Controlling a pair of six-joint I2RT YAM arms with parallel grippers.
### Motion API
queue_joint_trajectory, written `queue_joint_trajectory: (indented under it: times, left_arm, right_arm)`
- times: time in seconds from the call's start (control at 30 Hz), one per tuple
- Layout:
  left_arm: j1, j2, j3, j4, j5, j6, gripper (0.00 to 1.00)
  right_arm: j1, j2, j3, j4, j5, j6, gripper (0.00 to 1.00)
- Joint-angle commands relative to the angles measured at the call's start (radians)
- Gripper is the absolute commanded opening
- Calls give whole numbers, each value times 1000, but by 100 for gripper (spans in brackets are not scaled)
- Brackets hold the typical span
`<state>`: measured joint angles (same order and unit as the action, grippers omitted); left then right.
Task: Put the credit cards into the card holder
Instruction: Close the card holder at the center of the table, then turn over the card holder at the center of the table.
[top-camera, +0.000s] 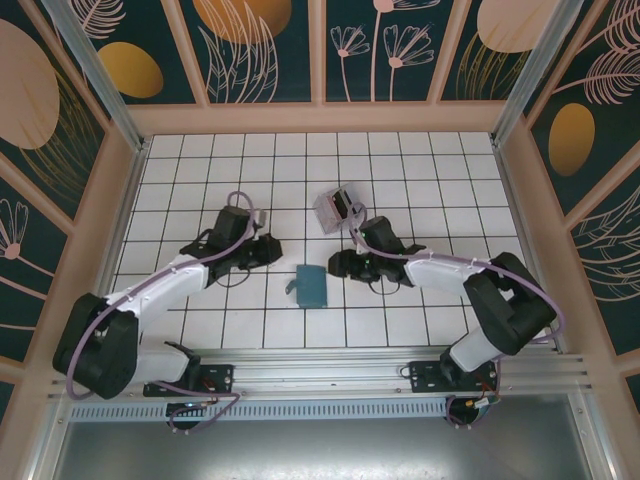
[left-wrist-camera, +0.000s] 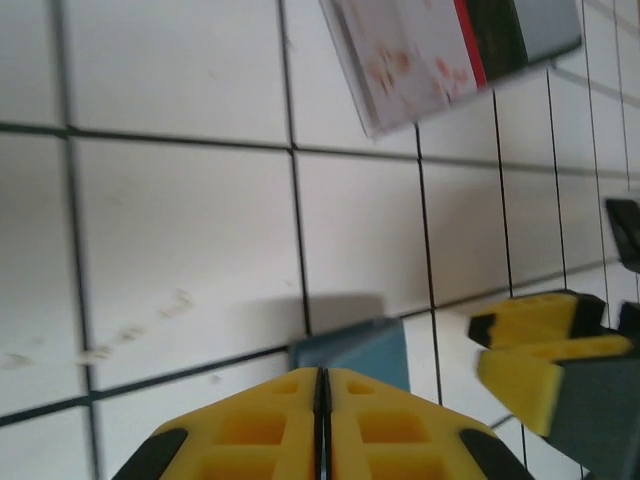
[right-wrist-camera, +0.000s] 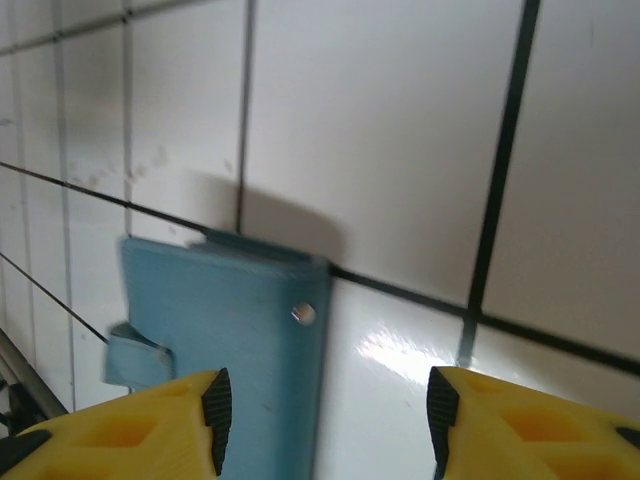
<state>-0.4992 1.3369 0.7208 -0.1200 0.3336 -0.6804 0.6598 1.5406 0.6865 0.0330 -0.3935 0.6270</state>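
Looking from above, we see the left gripper (top-camera: 272, 250) left of centre over the white tiled table (top-camera: 200, 160). Its yellow fingers (left-wrist-camera: 270, 430) are pressed flat together with nothing between them. Just to its right and nearer the arm bases, the card holder (top-camera: 311, 286) lies closed and flat on the tiles, with a small strap tab sticking out from its left edge. Behind it, farther from the bases, the credit cards (top-camera: 338, 205) stand together in a clear stand (top-camera: 322, 214), apart from the holder. Right of the holder sits the right gripper (top-camera: 336, 263), its fingers (right-wrist-camera: 520, 420) spread apart and holding nothing. In its wrist view we find one fingertip over the holder's edge and the other over bare tile.
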Motion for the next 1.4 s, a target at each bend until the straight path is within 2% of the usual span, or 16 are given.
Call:
queue_joint_trajectory:
  times: [0.0, 0.1, 0.2, 0.43, 0.57, 0.73, 0.83, 0.93, 1.03, 1.1, 1.23, 1.37]
  left_arm:
    - [-72, 52, 32, -47, 24, -40, 12]
    - [-110, 75, 23, -76, 17, -62, 12]
    - [-121, 113, -22, -47, 102, -67, 12]
    - [-129, 177, -75, -66, 41, -49, 12]
    - [-129, 235, -104, -14, 40, -61, 12]
    - [-130, 272, -143, 58, 54, -87, 12]
    - [-129, 280, -150, 71, 48, -92, 11]
    - [-128, 283, -152, 94, 46, -104, 11]
    - [-129, 283, -148, 110, 32, -117, 12]
    - [-129, 263, -133, 83, -14, -120, 18]
    - [-126, 192, -85, 2, -141, -121, 20]
    - [-112, 152, -54, -13, -213, -128, 21]
  right_arm:
    - [25, 25, -3, 35, -6, 47, 56]
    - [41, 27, -4, 36, 9, 57, 55]
    - [55, 54, -1, 52, -2, 63, 55]
    - [117, 123, 31, 83, -16, 97, 55]
    - [140, 145, 26, 120, -29, 130, 58]
    - [145, 161, 10, 221, -85, 180, 57]
    - [154, 175, 30, 248, -108, 189, 53]
    - [171, 201, 59, 257, -118, 183, 43]
    - [177, 221, 63, 271, -126, 180, 21]
    - [167, 199, 65, 206, -68, 142, 14]
    - [117, 81, 96, -67, 160, -6, 12]
    - [80, -58, 172, -388, 501, -134, 11]
